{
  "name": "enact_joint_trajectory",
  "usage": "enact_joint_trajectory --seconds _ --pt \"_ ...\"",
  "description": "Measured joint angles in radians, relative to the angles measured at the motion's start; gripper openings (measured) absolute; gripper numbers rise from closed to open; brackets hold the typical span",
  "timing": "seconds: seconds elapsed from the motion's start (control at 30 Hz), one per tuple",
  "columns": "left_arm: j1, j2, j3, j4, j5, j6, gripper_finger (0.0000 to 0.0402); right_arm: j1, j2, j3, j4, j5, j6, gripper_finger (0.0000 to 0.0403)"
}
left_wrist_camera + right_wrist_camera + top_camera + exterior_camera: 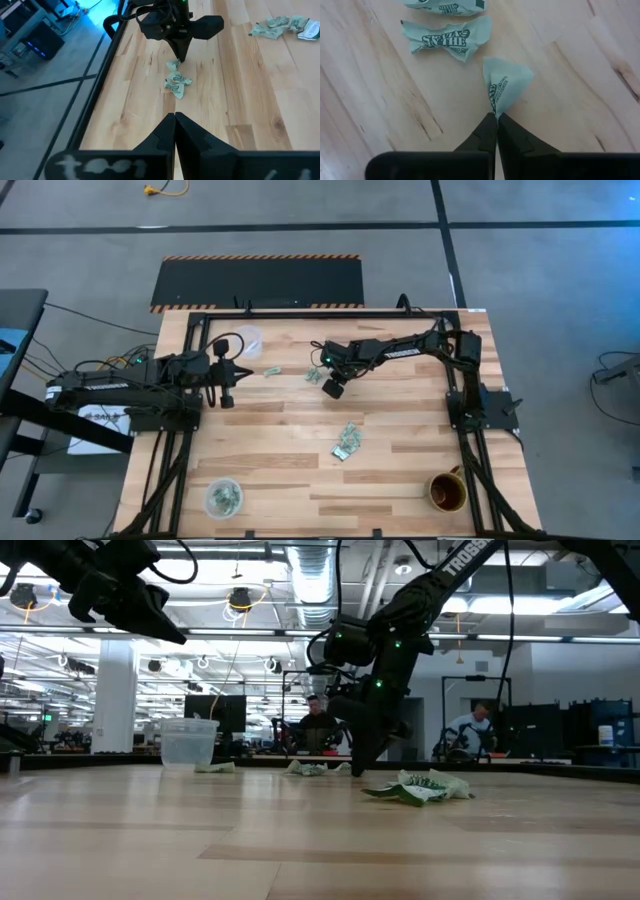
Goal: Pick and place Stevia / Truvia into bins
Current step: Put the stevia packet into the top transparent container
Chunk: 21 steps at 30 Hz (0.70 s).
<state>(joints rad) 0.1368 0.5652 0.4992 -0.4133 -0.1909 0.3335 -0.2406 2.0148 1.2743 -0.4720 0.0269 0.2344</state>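
Observation:
My right gripper points down at the table's far middle and is shut on one pale green Stevia packet. Two more packets lie flat just to its left. A single packet lies to their left, and a pile of packets sits nearer the middle. One clear cup stands at the far left. A second clear cup, with packets in it, stands at the near left. My left gripper is shut and hovers high above the table's left side. My right gripper pinches the packet by one narrow end between its two fingertips, coming from above and pointing down. The packet fans out beyond the fingers, crumpled at the pinch. Whether its free end rests on the wood or hangs just above it, I cannot tell.
A brown mug stands at the near right corner. The black arm frames run along both sides of the table. Bare wood lies between the pile and the near-left cup. People sit in the room beyond the far edge.

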Motion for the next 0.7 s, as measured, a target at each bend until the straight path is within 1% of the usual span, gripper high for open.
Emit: enact_joint_trajectory --seconds 0.33,0.7 --pt "0.000 0.000 0.000 0.000 0.000 -0.008 0.0000 0.023 -0.004 0.000 -0.013 0.031 -0.008 0.0000" --pt "0.000 0.000 0.000 0.000 0.000 -0.002 0.0000 0.030 -0.006 0.000 -0.022 0.031 -0.013 0.0000"
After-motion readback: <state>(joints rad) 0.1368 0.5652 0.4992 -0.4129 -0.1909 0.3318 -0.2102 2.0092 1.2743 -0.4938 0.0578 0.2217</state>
